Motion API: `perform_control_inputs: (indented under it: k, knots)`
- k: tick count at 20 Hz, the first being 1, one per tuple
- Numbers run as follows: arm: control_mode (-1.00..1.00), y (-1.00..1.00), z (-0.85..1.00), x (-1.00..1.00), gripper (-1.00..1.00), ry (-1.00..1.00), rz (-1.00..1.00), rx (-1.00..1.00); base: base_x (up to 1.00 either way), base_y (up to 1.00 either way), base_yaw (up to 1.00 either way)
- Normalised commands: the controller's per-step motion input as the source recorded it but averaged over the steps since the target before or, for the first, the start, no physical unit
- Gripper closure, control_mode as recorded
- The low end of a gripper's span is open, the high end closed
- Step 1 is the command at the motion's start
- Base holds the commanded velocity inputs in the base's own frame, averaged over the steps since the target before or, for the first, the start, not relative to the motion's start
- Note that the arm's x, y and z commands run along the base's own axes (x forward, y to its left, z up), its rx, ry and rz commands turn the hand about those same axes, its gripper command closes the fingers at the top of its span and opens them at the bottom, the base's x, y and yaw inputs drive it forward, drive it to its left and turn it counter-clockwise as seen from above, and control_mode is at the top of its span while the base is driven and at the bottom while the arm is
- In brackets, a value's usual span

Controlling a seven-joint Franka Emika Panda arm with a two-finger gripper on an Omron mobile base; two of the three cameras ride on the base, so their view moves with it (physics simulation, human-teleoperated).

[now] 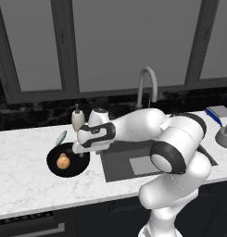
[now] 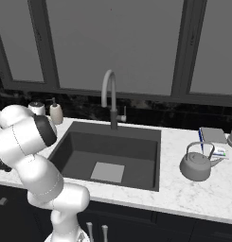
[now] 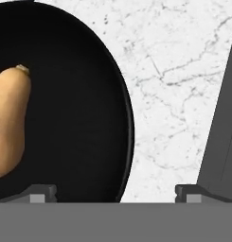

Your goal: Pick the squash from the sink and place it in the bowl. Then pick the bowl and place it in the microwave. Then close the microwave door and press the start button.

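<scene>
The gripper (image 3: 115, 193) hangs with its jaws spread wide and nothing between them — one fingertip over the bowl (image 3: 89, 118), the other over the marble counter (image 3: 174, 85) by the sink (image 3: 224, 142) edge. The squash (image 3: 8, 127) lies inside the bowl, off to one side of the fingers.

The orange squash (image 1: 63, 161) lies inside the glossy black bowl (image 1: 78, 167), just beside the dark sink (image 1: 116, 167).
</scene>
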Motion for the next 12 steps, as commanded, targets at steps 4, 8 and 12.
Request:
perform_control_inputs:
  k: [4, 8, 12]
  knots:
    - [-1.00, 0.03, -0.39, 0.21, -1.00, 0.01, 0.00, 0.00, 0.00, 0.00, 0.00]
    - [-1.00, 0.09, -0.33, 0.13, 1.00, 0.03, 0.00, 0.00, 0.00, 0.00, 0.00]
    - [-1.00, 0.07, -0.10, 0.08, 1.00, 0.00, 0.00, 0.00, 0.00, 0.00, 0.00]
